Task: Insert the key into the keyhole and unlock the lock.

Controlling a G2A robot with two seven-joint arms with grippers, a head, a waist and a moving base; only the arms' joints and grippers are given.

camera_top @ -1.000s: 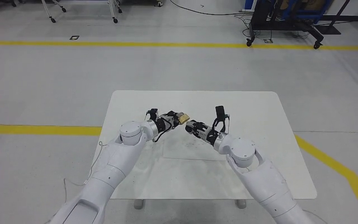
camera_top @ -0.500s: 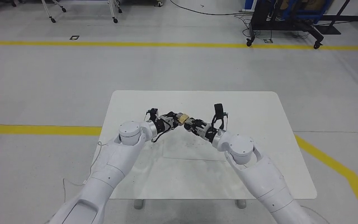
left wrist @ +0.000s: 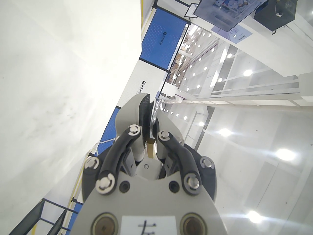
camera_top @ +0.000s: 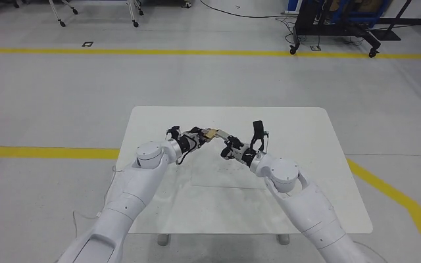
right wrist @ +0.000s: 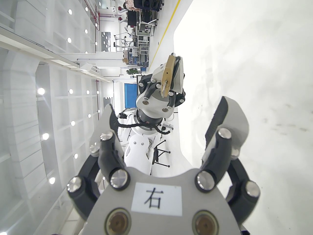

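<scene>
Lock [right wrist: 168, 74] is clamped in the left gripper [left wrist: 152, 116] above the bench [camera_top: 296, 131], right gripper [right wrist: 168, 113] just right of it, fingers apart.

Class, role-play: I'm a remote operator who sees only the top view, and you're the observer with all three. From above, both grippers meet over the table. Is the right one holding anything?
Observer: No. The right wrist view shows the right gripper open, with nothing between its fingers.
Operator: So who has the lock?
Observer: The left gripper is shut on the brass lock, whose keyhole end points toward the right gripper.
Operator: Is the key in?
Observer: Cannot tell. A small silver spot shows at the keyhole, too small to read as a key.
</scene>
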